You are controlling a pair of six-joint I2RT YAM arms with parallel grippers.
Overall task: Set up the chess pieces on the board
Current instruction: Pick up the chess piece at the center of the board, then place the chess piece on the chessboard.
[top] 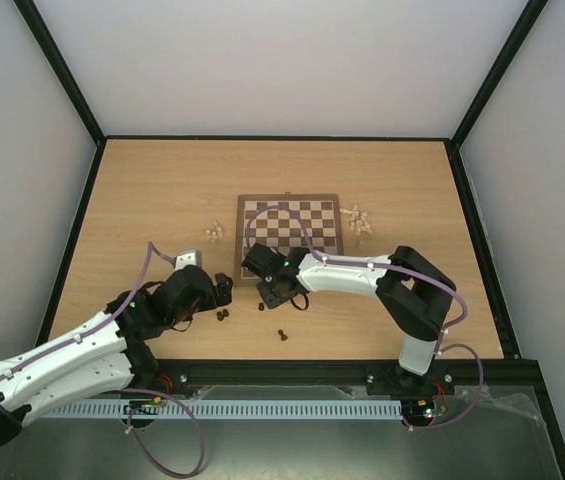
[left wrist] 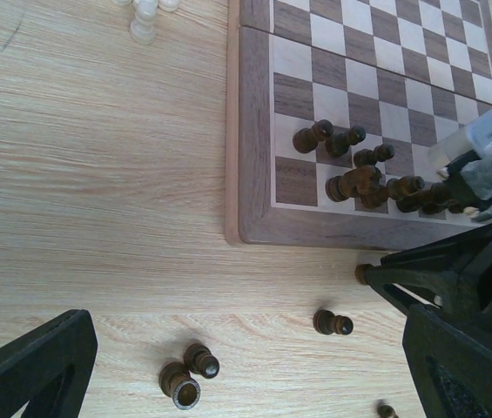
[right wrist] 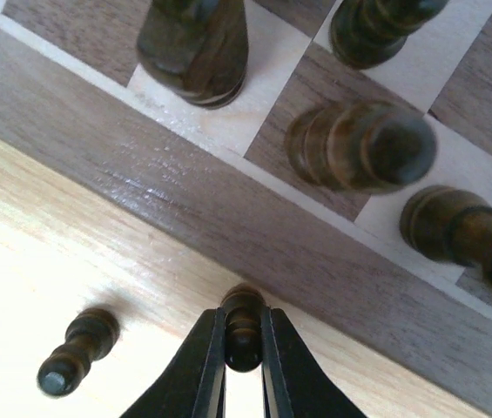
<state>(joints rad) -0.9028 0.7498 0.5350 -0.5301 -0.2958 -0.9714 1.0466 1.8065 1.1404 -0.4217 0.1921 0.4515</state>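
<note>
The board (top: 289,199) lies mid-table, with several dark chess pieces (left wrist: 367,174) crowded on its near rows. My right gripper (right wrist: 243,341) is shut on a dark pawn (right wrist: 243,318) that stands on the table right beside the board's frame (right wrist: 185,200). In the top view the right gripper (top: 280,291) sits at the board's near edge. My left gripper (left wrist: 246,374) hangs open over the table to the left, with two dark pieces (left wrist: 189,376) between its fingers but untouched. One more dark pawn (left wrist: 333,323) lies loose nearby.
Pale pieces sit in clusters left of the board (top: 214,232) and right of it (top: 359,220). A dark pawn (right wrist: 76,353) lies on the table left of the held one. Another dark piece (top: 283,335) rests nearer the arm bases.
</note>
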